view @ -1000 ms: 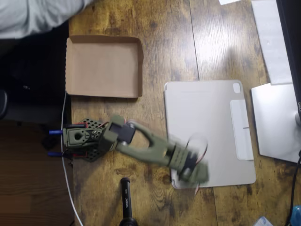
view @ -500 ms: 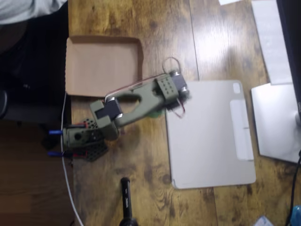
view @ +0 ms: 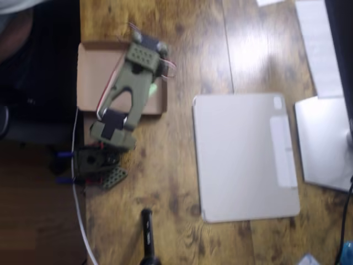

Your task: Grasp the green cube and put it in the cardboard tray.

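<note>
The olive-green arm reaches over the right half of the cardboard tray (view: 92, 74) in the overhead view. A small patch of the mint-green cube (view: 154, 88) peeks out from under the arm, above the tray's right side near its rim. My gripper (view: 149, 88) is mostly hidden below the wrist and appears shut on the cube, which is travelling with it. I cannot tell whether the cube touches the tray floor.
A flat grey tablet cover (view: 242, 157) lies right of centre on the wooden table. White sheets and a pale device (view: 325, 143) sit at the right edge. A black cylinder (view: 147, 234) stands at the bottom. A person's sleeve (view: 16, 5) shows top left.
The arm swung from the tablet cover's lower left corner, past the table's middle, up and left over the cardboard tray. The green cube travelled with it.
</note>
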